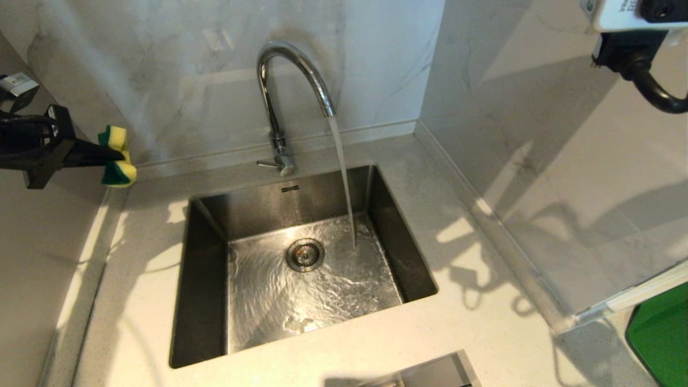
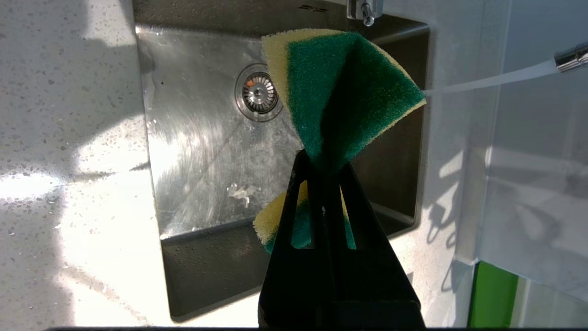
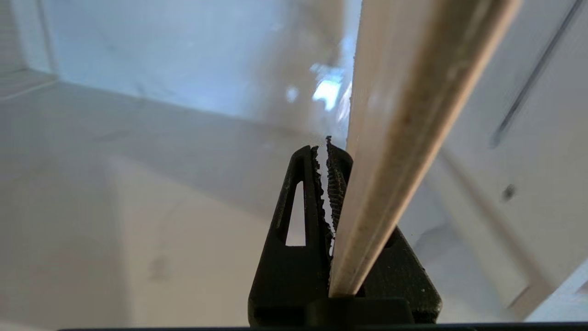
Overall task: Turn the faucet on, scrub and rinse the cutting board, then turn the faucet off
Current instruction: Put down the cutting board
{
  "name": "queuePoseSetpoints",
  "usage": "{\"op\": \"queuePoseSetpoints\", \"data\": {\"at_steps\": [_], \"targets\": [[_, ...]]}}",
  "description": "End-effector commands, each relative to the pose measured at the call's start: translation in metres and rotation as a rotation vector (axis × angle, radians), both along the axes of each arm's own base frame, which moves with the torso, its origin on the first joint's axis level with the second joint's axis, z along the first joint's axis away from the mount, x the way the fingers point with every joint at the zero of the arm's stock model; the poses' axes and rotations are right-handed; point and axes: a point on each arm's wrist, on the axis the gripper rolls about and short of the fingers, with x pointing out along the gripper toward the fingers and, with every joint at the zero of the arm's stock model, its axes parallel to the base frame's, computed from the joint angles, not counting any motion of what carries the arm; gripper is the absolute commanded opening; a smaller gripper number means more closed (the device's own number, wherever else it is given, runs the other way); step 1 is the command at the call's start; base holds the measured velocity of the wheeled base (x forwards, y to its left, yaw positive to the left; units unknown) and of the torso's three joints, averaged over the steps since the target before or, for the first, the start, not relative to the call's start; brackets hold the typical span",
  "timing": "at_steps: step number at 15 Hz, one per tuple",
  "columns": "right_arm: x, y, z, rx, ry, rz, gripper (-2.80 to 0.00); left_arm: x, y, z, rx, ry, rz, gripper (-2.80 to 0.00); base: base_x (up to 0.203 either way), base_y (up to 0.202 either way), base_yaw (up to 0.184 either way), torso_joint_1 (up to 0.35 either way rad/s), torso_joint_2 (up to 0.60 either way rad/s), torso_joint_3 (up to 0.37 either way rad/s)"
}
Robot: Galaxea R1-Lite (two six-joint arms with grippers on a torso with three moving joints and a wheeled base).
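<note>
Water is being poured from the faucet (image 1: 293, 102) into the sink (image 1: 204, 301), the stream landing just beside the drain (image 1: 305, 255) at about its 3 o'clock. The tap is therefore judged to be already on, and the board is judged to be the next thing to be brought under the water.

The left claw (image 1: 99, 155) is being held at the head view's 9 o'clock, above the surface (image 1: 484, 333) and well apart from the stream, clenched on a folded green-and-yellow sponge (image 1: 119, 156).

The cutting board (image 3: 404, 138) is being gripped edge-on between the fingers of the right claw (image 3: 331, 193), clenched on it, in the right wrist view. In the head view only part of the right arm is being shown, at 2 o'clock, and the board itself is not being seen there; a large pale panel is standing to the sink's right, and whether that is the board cannot be told.

For the step to be done well, the board should be lowered at a tilt over the basin so that runoff is caught by the sink, with the sponge's green face pressed flat against it. The spout's arch should be cleared, and the grip should be kept firm, since wet plastic is likely to slip.
</note>
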Motion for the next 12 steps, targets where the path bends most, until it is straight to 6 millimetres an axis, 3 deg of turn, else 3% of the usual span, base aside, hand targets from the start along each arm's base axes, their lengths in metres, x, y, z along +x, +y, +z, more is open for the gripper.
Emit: {"op": "queuePoseSetpoints", "data": {"at_steps": [1, 6, 12], "targets": [[-0.007, 0.008, -0.009, 0.046, 0.05, 0.016, -2.8, 0.002, 0.0, -0.002, -0.005, 0.009, -0.001, -2.8, 0.0, 0.0, 0.0, 0.0, 0.0, 0.0], [-0.01, 0.033, -0.037, 0.179, 0.058, -0.049, -2.8, 0.002, 0.0, -0.004, -0.004, 0.017, 0.002, -2.8, 0.0, 0.0, 0.0, 0.0, 0.0, 0.0], [-0.024, 0.027, -0.071, 0.136, 0.113, -0.158, -2.8, 0.005, 0.0, -0.006, -0.006, 0.024, -0.001, -2.8, 0.0, 0.0, 0.0, 0.0, 0.0, 0.0]]}}
